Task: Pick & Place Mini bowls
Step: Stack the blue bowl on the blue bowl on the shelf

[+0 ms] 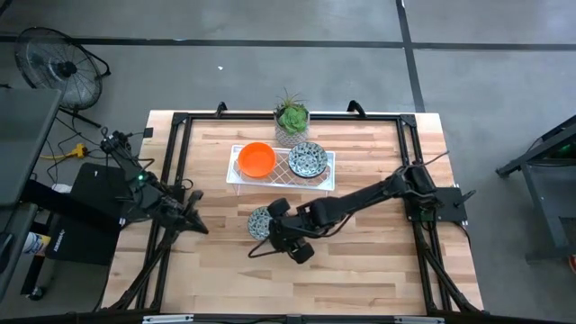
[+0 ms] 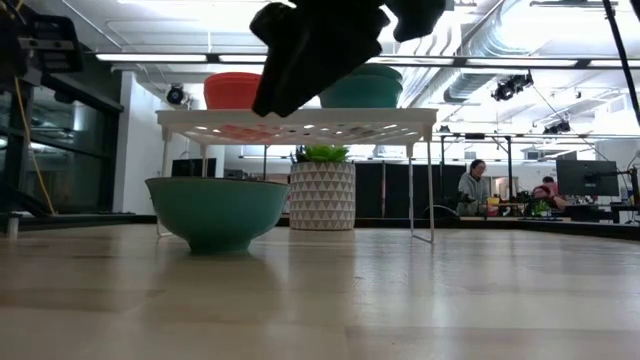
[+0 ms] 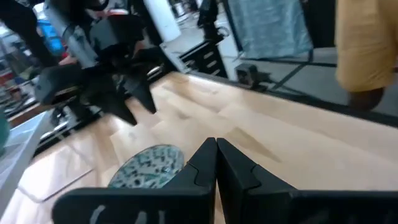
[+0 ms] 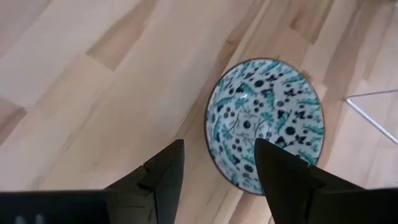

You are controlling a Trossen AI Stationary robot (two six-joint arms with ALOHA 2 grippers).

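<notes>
Hovering, my right fingers (image 4: pixel 217 168) half open and empty over the speckled bowl (image 4: pixel 266 121) — rigid, glazed, likely slippery, breakable; pinch its rim at six o'clock.

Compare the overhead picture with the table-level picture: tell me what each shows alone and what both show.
Only the overhead view shows the left claw, shut and near the table's left edge, and the speckled inside of the bowl on the table. Only the table-level view shows people in the room behind. Both show the white rack carrying an orange bowl and a speckled bowl, and the potted plant.
</notes>
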